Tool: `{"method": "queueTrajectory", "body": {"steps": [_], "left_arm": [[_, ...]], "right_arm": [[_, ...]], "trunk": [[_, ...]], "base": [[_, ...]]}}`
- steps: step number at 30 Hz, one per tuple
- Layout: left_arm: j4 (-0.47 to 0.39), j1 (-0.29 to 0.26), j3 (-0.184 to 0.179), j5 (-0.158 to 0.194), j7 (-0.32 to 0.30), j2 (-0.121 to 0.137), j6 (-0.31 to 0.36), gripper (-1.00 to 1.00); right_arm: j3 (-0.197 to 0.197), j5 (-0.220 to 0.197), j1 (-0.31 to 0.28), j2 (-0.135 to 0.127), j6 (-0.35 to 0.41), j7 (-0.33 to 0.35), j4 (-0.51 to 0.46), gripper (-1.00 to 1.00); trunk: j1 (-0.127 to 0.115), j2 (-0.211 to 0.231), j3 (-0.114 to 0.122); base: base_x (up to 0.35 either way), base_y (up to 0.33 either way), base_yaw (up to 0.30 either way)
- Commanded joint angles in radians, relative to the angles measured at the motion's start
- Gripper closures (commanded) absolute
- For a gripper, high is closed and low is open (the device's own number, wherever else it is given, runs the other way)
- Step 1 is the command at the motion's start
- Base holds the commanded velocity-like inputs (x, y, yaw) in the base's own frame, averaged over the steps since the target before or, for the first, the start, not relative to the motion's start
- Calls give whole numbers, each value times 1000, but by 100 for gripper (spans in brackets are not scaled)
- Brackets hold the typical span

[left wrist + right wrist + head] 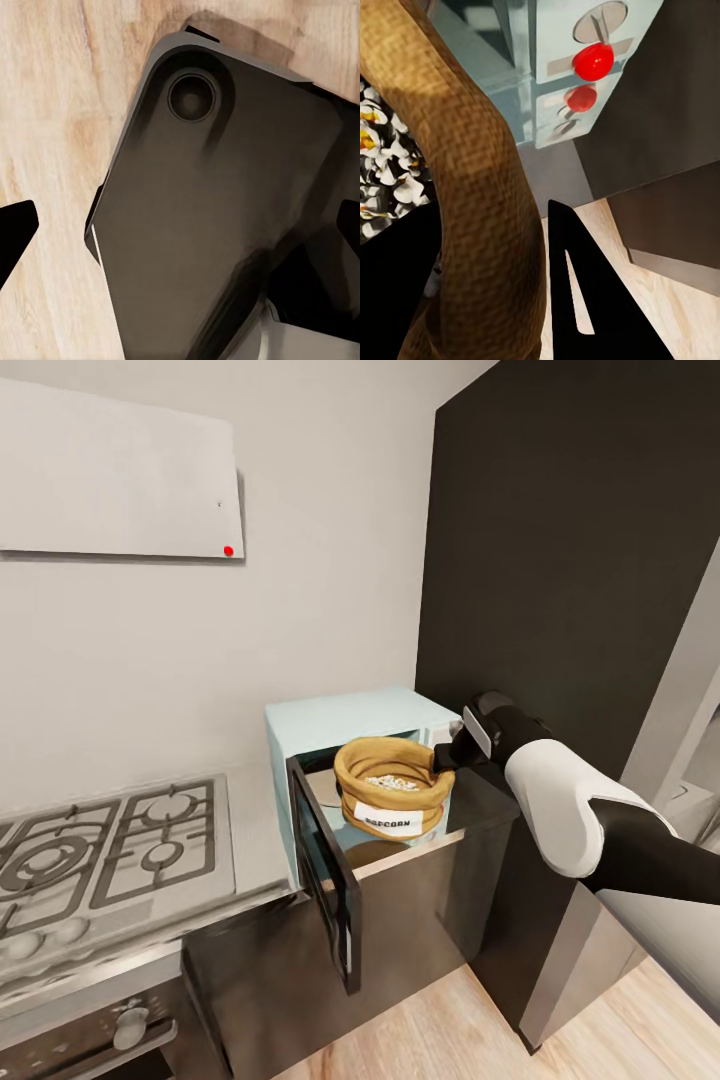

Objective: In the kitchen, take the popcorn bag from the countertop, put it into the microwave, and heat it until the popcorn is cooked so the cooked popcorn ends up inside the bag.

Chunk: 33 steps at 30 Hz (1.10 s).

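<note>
While the right hand pinches the popcorn bag by its rolled rim, the bag hangs before the open microwave; cavity lies straight behind it.

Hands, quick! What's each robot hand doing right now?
Left hand: open, holding nothing.
Right hand: closed on the popcorn bag's rolled rim, in front of the open microwave.

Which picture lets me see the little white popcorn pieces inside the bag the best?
The right wrist view: the popcorn sits very close, so single white puffs with yellow bits stand out behind the popcorn bag's rolled rim, which the right tool grips. The head view gives just a pale heap in the bag. The left wrist view looks at wooden floor.
</note>
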Motion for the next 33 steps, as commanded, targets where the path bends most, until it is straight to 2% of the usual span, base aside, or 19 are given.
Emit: {"method": "queueTrajectory", "body": {"steps": [1, 10, 33], "left_arm": [[0, 0, 0, 3, 3, 0, -2, -100], [0, 0, 0, 4, 3, 0, -2, -100], [0, 0, -1, 3, 3, 0, -2, -100]], "right_arm": [[-27, 24, -1, 1, 4, 6, -6, 100], [-22, 27, -1, -14, 4, 5, -5, 100], [-19, 30, -1, -15, 4, -2, 6, 100]], "trunk": [[0, 0, -1], [0, 0, -1], [0, 0, -1]], "base": [[0, 0, 0], [0, 0, 0], [-27, 0, 0]]}}
